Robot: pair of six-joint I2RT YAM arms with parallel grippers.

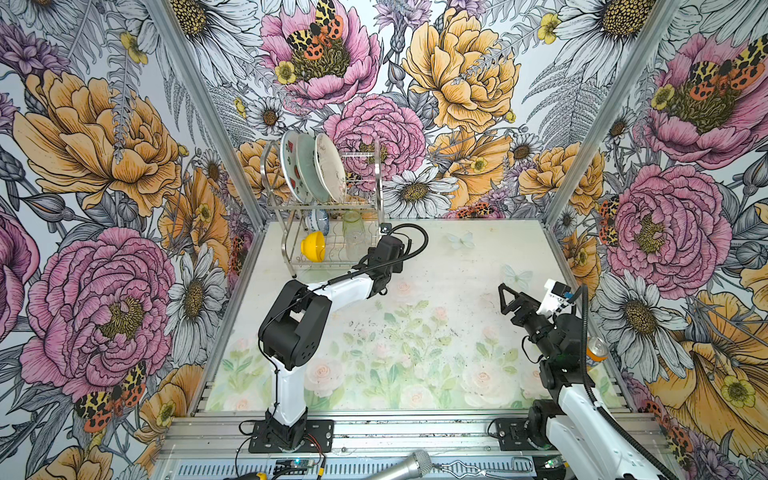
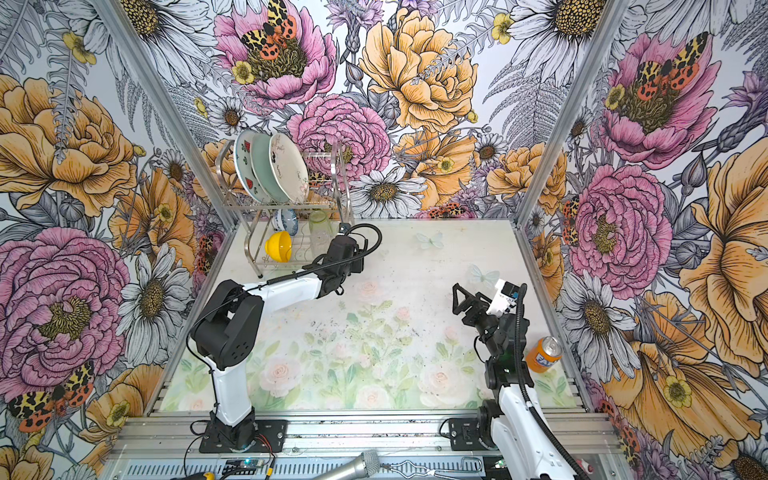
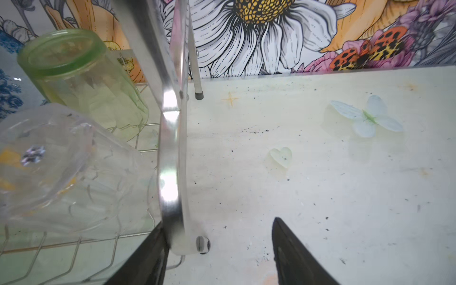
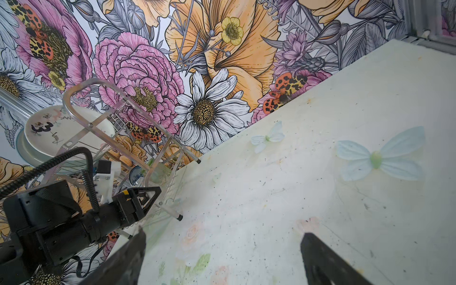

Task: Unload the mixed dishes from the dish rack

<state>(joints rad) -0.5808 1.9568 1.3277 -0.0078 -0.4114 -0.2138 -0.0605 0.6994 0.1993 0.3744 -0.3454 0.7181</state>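
1. The rack [image 1: 377, 187] stands in the far-left corner of the table [image 1: 457, 270], and nothing is unloaded yet.
2. The upper tier holds three plates [image 1: 330, 166] on edge. The lower tier holds the yellow bowl [image 1: 313, 246] on its side, with the blue bowl [image 1: 320, 220] behind it. The tumbler [image 3: 81, 81] and the glass [image 3: 61, 167] are at the right end.
3. The left gripper [image 3: 219, 222] sits at that end with its jaws apart, astride the side bar [image 3: 170, 153]. One finger [image 3: 153, 254] touches the bar and it pinches nothing.
4. The right gripper [image 4: 223, 232] is spread and empty over bare table, well away from the rack.
5. The glass and tumbler look light, hard, slick and breakable. I'd grip each across the body, but the side bar is in the way from here.
6. The plates look heavier and stiff. I'd take one by its top rim and lift it straight out of its slot.
7. The bowls, tumbler and glass all appear empty.
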